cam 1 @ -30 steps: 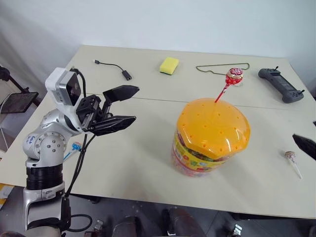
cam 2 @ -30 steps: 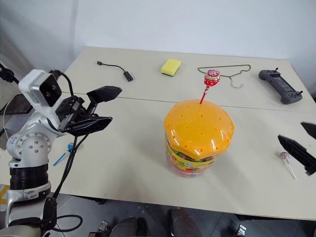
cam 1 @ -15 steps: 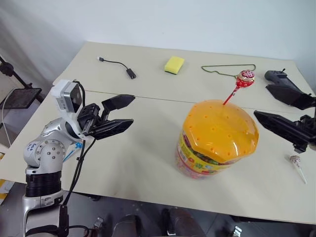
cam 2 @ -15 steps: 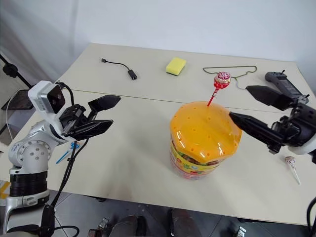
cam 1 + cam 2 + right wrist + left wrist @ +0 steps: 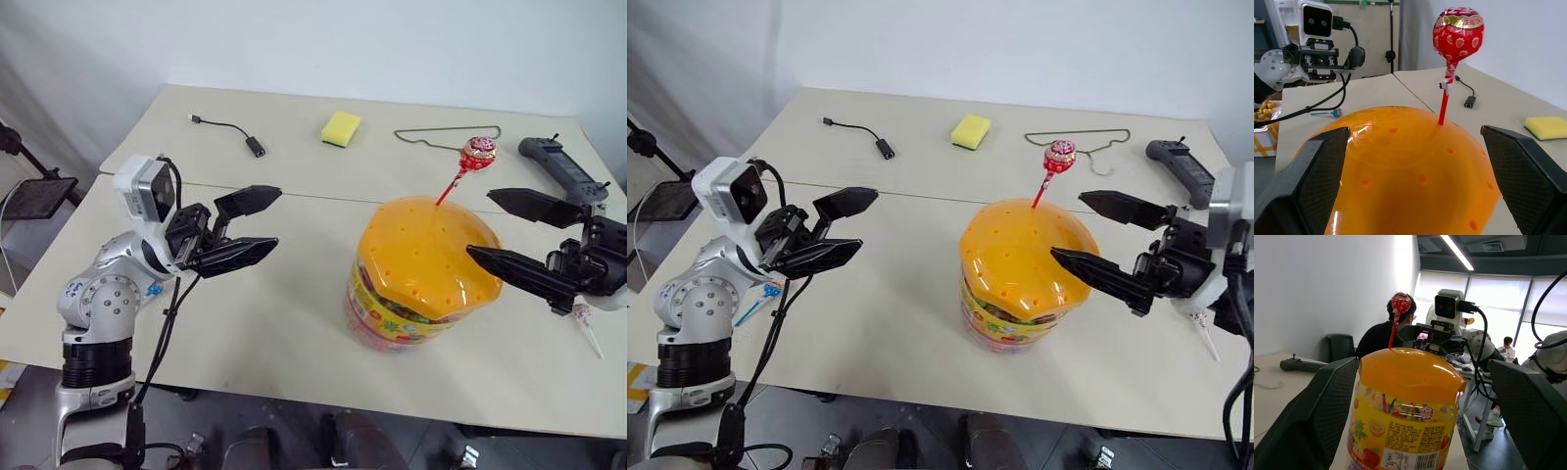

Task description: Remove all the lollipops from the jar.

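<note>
Beside the jar (image 5: pixel 423 274), both arms level, fingers (image 5: pixel 509 264) spread

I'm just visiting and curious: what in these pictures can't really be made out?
- Lollipop on the table, right: the right gripper covers its wrapped head in the head views.
- Lollipop on the table, left: partly behind the left arm; only its blue stick and some wrapper show.
- Jar: the label hides most of the inside, so how many candies remain is unclear.

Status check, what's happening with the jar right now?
Both end effectors, left and right, open, empty. One red lollipop standing in the jar lid. Nothing blocking it.
</note>
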